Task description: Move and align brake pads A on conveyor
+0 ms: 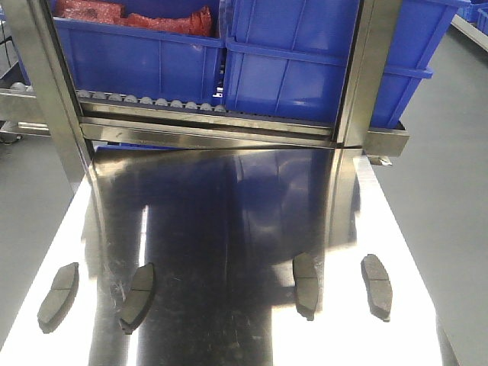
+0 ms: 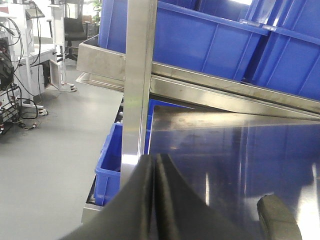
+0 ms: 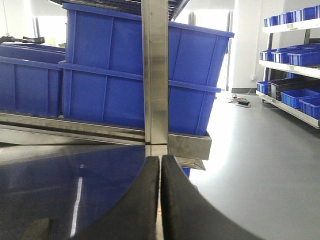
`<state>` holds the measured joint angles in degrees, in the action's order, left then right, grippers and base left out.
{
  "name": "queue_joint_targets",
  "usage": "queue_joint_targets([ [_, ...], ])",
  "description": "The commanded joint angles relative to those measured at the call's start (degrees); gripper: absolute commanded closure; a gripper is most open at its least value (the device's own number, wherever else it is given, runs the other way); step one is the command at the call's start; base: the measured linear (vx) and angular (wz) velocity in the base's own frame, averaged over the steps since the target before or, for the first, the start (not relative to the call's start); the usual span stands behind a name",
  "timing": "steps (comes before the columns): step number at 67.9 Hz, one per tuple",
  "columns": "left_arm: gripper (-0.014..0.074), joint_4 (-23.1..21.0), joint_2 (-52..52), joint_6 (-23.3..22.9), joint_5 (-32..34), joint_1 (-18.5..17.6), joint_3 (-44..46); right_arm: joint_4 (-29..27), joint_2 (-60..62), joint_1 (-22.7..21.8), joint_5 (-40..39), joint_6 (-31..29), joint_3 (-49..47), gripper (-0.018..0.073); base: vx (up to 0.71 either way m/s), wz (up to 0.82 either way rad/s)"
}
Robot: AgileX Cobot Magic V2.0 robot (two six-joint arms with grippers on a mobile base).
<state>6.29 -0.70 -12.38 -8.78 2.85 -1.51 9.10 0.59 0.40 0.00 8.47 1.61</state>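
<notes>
Since the 4 brake pads (image 1: 305, 284) are spread along the frame's bottom on the steel tabletop (image 1: 229, 191), stiff, dense handling is judged likely; their long edges should be pinched. The left gripper (image 2: 155, 159) and right gripper (image 3: 160, 159) are seen closed, empty.

Matt brake pads (image 1: 306, 284) lie on a glossy, mirror-smooth steel tabletop (image 1: 229, 221).

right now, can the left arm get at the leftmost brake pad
Probably yes: the leftmost brake pad lies flat on the steel tabletop, apart from the next pad, with nothing over it. The left gripper is shut, so it would need to open first.
</notes>
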Motion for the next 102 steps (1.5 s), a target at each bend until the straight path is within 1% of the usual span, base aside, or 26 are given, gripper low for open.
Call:
queue_joint_targets([
  [1,0.0603,0.02,-0.88,-0.18,4.71,0.01,-1.0,0.31,0.64,-0.38,-4.06,-0.54,0.69,0.0571,0.0,0.0],
  [82,0.0603,0.02,-0.88,-0.18,4.71,0.01,-1.0,0.31,0.64,-0.38,-4.06,-0.54,0.69,0.0571,0.0,0.0],
  [89,0.0603,0.02,-0.88,-0.18,6.83,0.01,-1.0,0.31,0.64,-0.38,-4.06,-0.54,0.69,0.0571,0.0,0.0],
  [102,0.0603,0.07,-0.88,-0.04,14.47,0.01,-0.08,0.31,0.64,-0.38,-4.06,-0.54,0.69,0.0571,0.0,0.0],
])
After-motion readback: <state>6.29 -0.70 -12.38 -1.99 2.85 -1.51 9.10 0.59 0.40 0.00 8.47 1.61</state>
